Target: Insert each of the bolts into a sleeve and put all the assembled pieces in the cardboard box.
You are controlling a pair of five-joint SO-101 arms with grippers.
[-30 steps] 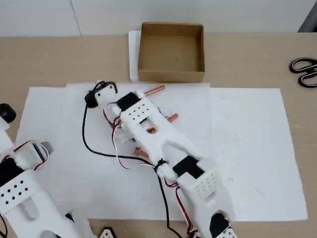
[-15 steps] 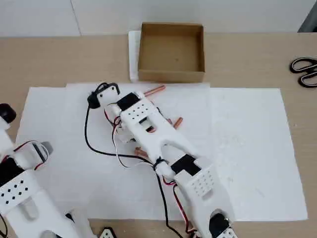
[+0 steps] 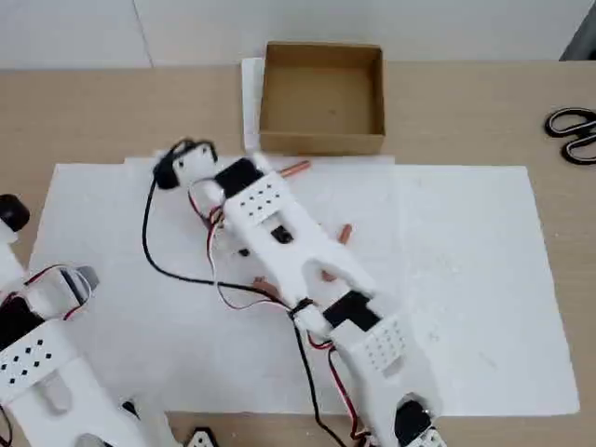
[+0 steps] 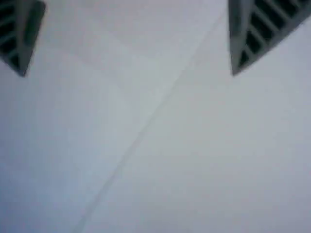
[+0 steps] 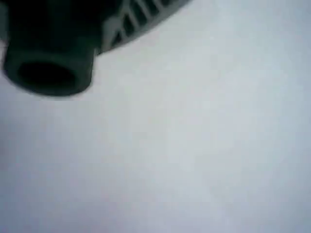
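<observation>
Got four copper-coloured pieces (image 3: 345, 234) lying loose on the white paper (image 3: 466, 279), all of them outside the cardboard box (image 3: 321, 142). Can't sort bolts from sleeves from up here, honestly. Spotted the first piece (image 3: 291, 169) just off the box's 6 o'clock wall, close but not touching. Found the second piece (image 3: 345, 234) near the middle of the sheet, on the 3 o'clock side of the right arm (image 3: 279, 228). Seeing a third piece (image 3: 328, 276) poking out from under that same arm, plus a fourth piece (image 3: 264, 282) on its 9 o'clock side, next to a black cable (image 3: 163, 268). Got the box itself at 12 o'clock on the tan surface (image 3: 93, 112), right at the paper's far edge. Got the right arm slanting from 5 o'clock up toward 11, straight over the middle pieces. No way to tell the right gripper (image 5: 133, 20) as clenched or released; seeing a blurry dark round thing (image 5: 46, 60) beside it over white paper. Reading the left gripper (image 4: 138, 36) as released, jaws spread wide over plain paper. Got the left arm (image 3: 42, 363) tucked down at 7 o'clock, well apart from the pieces. Also spotted scissors (image 3: 570, 133) out at 2 o'clock, off the paper.
</observation>
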